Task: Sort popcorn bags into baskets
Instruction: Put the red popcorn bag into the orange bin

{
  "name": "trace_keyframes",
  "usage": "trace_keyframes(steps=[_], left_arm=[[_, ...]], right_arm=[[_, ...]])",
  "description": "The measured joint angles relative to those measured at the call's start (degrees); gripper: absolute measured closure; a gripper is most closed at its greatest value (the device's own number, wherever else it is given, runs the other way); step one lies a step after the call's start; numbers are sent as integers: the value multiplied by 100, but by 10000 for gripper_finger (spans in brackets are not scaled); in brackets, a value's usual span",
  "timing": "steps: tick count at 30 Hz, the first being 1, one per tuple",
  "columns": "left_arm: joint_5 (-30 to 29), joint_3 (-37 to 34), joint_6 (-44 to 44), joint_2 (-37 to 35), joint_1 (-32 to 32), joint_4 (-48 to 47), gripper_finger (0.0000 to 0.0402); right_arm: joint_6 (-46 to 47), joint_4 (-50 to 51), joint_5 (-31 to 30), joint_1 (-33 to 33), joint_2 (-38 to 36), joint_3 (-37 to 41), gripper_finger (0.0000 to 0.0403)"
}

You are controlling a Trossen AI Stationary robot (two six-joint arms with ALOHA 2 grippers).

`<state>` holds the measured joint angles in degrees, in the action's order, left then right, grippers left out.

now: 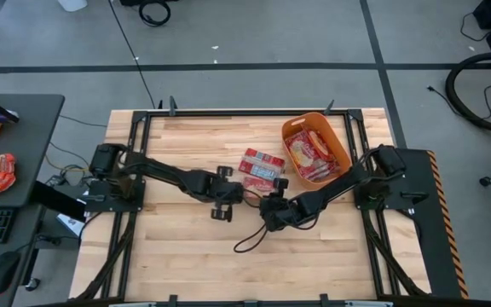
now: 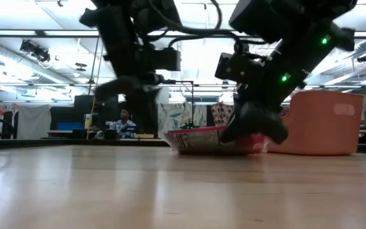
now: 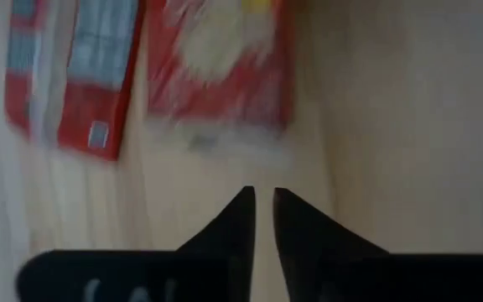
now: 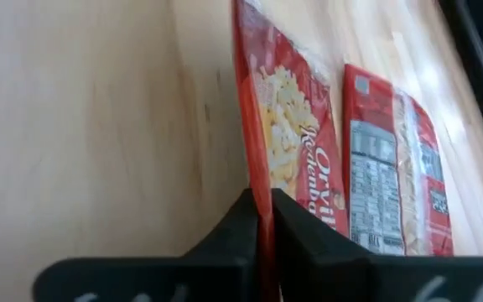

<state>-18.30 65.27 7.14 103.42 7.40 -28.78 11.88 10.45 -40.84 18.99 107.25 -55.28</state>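
Observation:
Two red popcorn bags lie side by side at mid-table: the farther bag [image 1: 262, 159] shows its white-and-blue back [image 4: 397, 172], the nearer bag [image 1: 257, 181] shows its popcorn front. My right gripper [image 1: 268, 202] sits at the nearer bag's near edge, shut on it [image 4: 262, 214]. My left gripper [image 1: 239, 195] hovers just left of it with its fingers shut [image 3: 262, 200], touching nothing; both bags show ahead of it [image 3: 220, 71]. The orange basket [image 1: 341, 141] stands at the far right and holds several red bags [image 1: 308, 153]. My right gripper pinches the nearer popcorn bag by its near edge [image 4: 257, 180] between its two fingers. The fingers come in low, slanting from the table's near right side. In the low view the bag [image 2: 202, 138] stretches away from the gripper just above the tabletop; whether its far end rests there I cannot tell.
A loose black cable [image 1: 250, 239] loops on the wood near the right gripper. Black frame rails [image 1: 139, 136] run along the table's left and right sides. Bare wood [image 1: 194, 256] spreads toward the near edge. A person [image 2: 124, 121] sits in the room behind.

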Motion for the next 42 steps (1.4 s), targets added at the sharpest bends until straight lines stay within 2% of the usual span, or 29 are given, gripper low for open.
trace_keyframes(steps=[6, 10, 16, 19, 26, 29, 36, 42], left_arm=[[-3, -161, -510, -323, 8, -547, 314], [-97, -606, -690, -611, 98, -255, 309], [-155, -1228, -1091, -1121, 323, 147, 308], [-193, -1420, -1245, -1348, 449, 201, 308], [-332, -1719, -1437, -1797, 701, 309, 308], [-369, -1789, -1453, -1887, 732, 403, 308], [-351, -1783, -1425, -1886, 763, 649, 308], [-521, -1783, -941, -1786, 684, 1193, 308]], right_arm=[[339, 1616, -52, 121, -448, -608, 381], [420, 2774, -592, 222, -650, -1186, 370], [625, 4246, -1316, 278, -808, -1805, 377], [1473, 5224, -1547, 177, -925, -1900, 376], [4440, 7885, -1668, -143, -1002, -1855, 375], [4798, 7905, -1637, -353, -1038, -1663, 372], [5200, 7686, -1151, -1163, -1027, -1081, 367], [4563, 6907, -915, -1423, -1296, -871, 337]])
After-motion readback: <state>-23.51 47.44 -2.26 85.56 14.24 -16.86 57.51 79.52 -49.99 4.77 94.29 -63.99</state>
